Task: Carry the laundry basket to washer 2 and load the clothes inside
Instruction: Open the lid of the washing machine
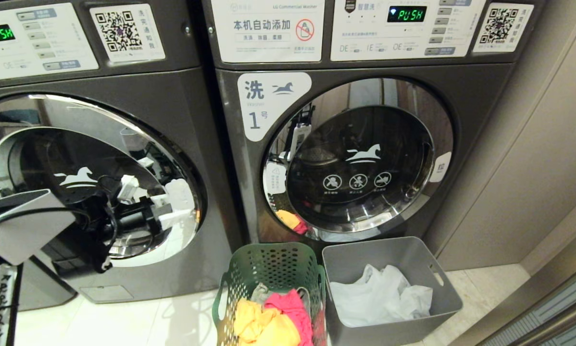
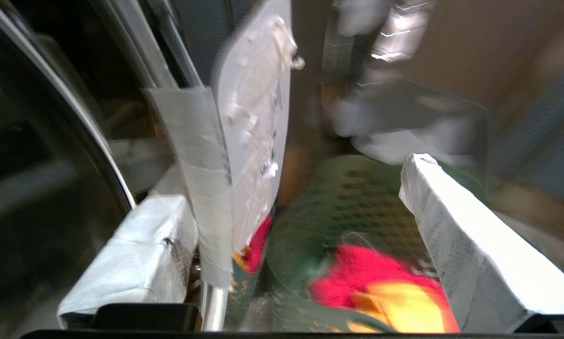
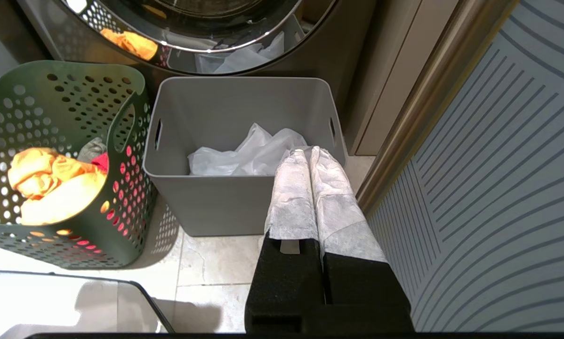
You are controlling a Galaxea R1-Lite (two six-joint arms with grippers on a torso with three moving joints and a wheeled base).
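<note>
Clearly: washer labelled "洗 1号", display reads "PUSH".

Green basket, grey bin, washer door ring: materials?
Green basket: looks like moulded plastic, matte, with punched round holes and built-in handles. Grey bin: also seems plastic, smooth matte walls, cut-out handle slots. Washer door ring: chromed or polished metal by its mirror reflections; could be plated plastic.

Two washers are set side by side, the one marked 1 on the right. On the floor before washer 1, a perforated laundry basket is placed touching a solid bin to its right. Clothes are piled in the basket, a white plastic bag in the bin. A wall panel is found right of washer 1.
</note>
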